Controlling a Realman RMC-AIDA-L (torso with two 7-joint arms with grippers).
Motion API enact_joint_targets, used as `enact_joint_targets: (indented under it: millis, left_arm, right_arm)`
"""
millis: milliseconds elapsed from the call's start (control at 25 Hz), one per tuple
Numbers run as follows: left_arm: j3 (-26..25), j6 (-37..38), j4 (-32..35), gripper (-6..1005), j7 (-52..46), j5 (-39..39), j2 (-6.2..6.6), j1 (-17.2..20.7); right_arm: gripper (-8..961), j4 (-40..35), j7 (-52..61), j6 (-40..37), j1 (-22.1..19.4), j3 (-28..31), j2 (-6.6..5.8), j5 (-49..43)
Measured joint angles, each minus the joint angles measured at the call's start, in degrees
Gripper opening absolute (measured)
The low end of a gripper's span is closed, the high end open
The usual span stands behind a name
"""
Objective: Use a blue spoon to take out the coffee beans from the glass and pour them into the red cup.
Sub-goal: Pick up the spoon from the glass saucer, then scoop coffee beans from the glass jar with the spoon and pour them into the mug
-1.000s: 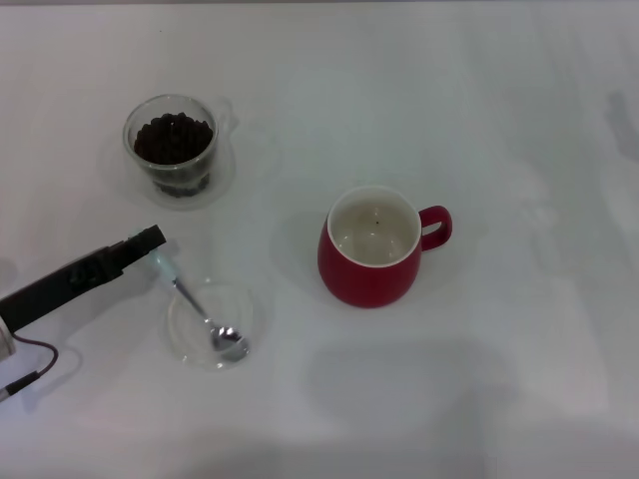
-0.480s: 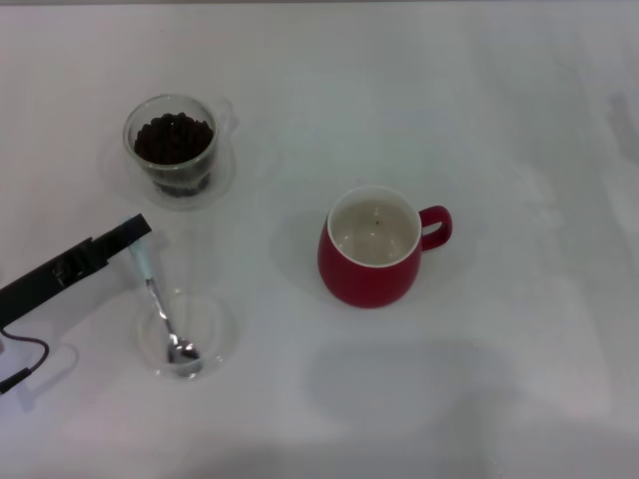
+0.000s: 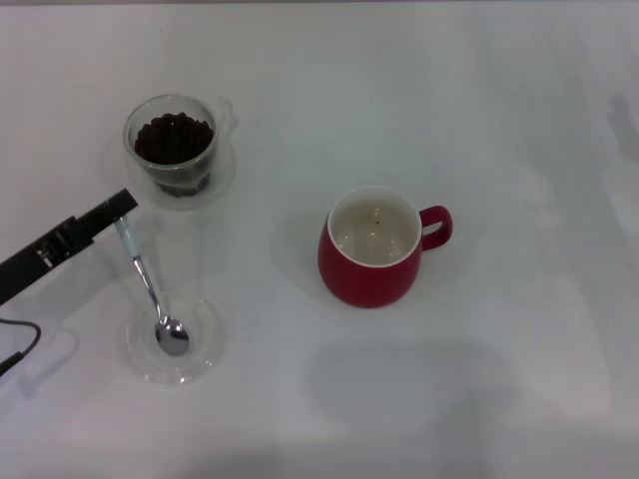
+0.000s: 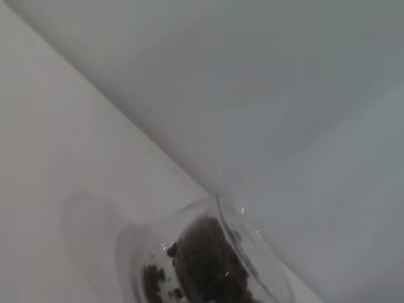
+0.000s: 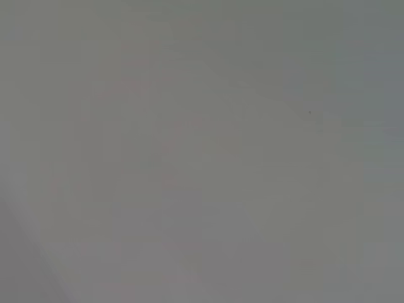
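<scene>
My left gripper [image 3: 118, 209] comes in from the left edge and is shut on the pale handle of the blue spoon [image 3: 148, 281]. The spoon hangs tilted, its silver bowl resting in a shallow clear glass dish [image 3: 205, 349]. The glass [image 3: 171, 145] with the coffee beans [image 3: 174, 137] stands just beyond the gripper, at the back left; it also shows in the left wrist view [image 4: 208, 265]. The red cup [image 3: 372, 246] stands at the centre, cream inside, handle to the right, with one dark speck in it. My right gripper is out of view.
The white table [image 3: 499, 120] stretches away on all sides. A thin dark cable [image 3: 15, 344] loops at the left edge under my left arm.
My left gripper has moved left and slightly back with the spoon. The spoon's bowl and the clear dish have slid left with it.
</scene>
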Motion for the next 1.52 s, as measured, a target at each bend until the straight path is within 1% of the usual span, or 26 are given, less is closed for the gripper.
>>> enact_joint_targets:
  millis: [200, 360, 400, 440, 480, 520, 560, 600, 640, 680, 800, 880, 1000, 1040, 1160, 1280, 1360, 1520]
  left_arm:
    - [0.0, 0.4, 2.4, 136, 0.0, -1.1, -0.01, 1.4]
    - [-0.6, 3.5, 2.6, 135, 2.2, -5.4, 0.26, 2.7]
    - [-0.6, 3.5, 2.6, 135, 2.2, -5.4, 0.26, 2.7]
    - [-3.7, 8.4, 2.7, 135, 6.0, -9.4, 0.32, 3.8]
    - [-3.7, 8.4, 2.7, 136, 6.0, -9.4, 0.32, 3.8]
    - [-6.9, 11.6, 2.9, 136, 8.2, -11.1, 0.21, 4.1]
    - [-8.3, 12.7, 3.1, 136, 9.1, -11.5, 0.17, 4.1]
    - [-9.7, 13.3, 3.5, 136, 9.6, -11.7, 0.11, 4.1]
    - [-12.8, 13.9, 4.7, 136, 10.5, -11.9, -0.02, 3.8]
    - [-12.8, 13.9, 4.7, 136, 10.5, -11.9, -0.02, 3.8]
    - [-17.4, 13.8, 6.1, 136, 14.0, -12.0, -0.40, 2.1]
    - [-19.0, 13.0, 6.2, 136, 17.7, -12.0, -0.70, 0.2]
    - [-19.6, 10.2, 6.1, 136, 22.2, -11.8, -0.98, -2.4]
    - [-19.6, 8.3, 6.0, 136, 23.0, -11.7, -1.21, -3.6]
    - [-19.3, 4.6, 5.8, 136, 23.0, -11.3, -1.83, -5.6]
    - [-19.2, 0.8, 6.2, 136, 24.5, -10.8, -2.97, -6.8]
    - [-19.1, -1.5, 6.3, 136, 25.9, -10.6, -3.43, -7.3]
    - [-18.9, -5.4, 6.4, 135, 26.1, -8.7, -3.68, -8.0]
  right_arm:
    - [841, 0.0, 0.0, 0.0, 0.0, 0.1, 0.00, 0.0]
    - [840, 0.0, 0.0, 0.0, 0.0, 0.3, 0.00, 0.0]
    - [840, 0.1, 0.0, 0.0, 0.0, 0.3, 0.00, 0.0]
    - [840, 0.1, 0.0, 0.0, 0.0, 0.3, 0.00, 0.0]
    - [840, 0.1, 0.0, 0.0, 0.0, 0.4, 0.00, 0.0]
    - [840, 0.1, 0.0, 0.0, 0.0, 0.4, 0.00, 0.0]
    - [840, 0.1, 0.0, 0.0, 0.0, 0.4, 0.00, 0.0]
    - [840, 0.1, 0.0, 0.0, 0.0, 0.4, 0.00, 0.0]
    - [840, 0.0, 0.0, 0.0, 0.0, 0.4, 0.00, 0.0]
    - [840, 0.0, 0.0, 0.0, 0.0, 0.5, 0.00, 0.0]
    - [840, 0.0, 0.0, 0.0, 0.1, 0.5, 0.00, 0.0]
    - [840, 0.0, 0.0, 0.0, 0.0, 0.4, 0.00, 0.0]
    - [840, 0.0, 0.0, 0.0, 0.0, 0.3, 0.00, 0.0]
    - [840, 0.0, 0.0, 0.1, 0.0, 0.3, 0.00, 0.0]
    - [840, 0.0, 0.0, 0.1, 0.0, 0.2, 0.00, 0.0]
    - [841, 0.0, 0.1, 0.1, -0.1, 0.5, -0.01, 0.0]
    - [841, 0.1, 0.5, 0.1, -0.1, 0.5, 0.00, 0.0]
    - [841, 0.3, 1.4, 0.6, -0.3, 0.5, 0.00, 0.0]
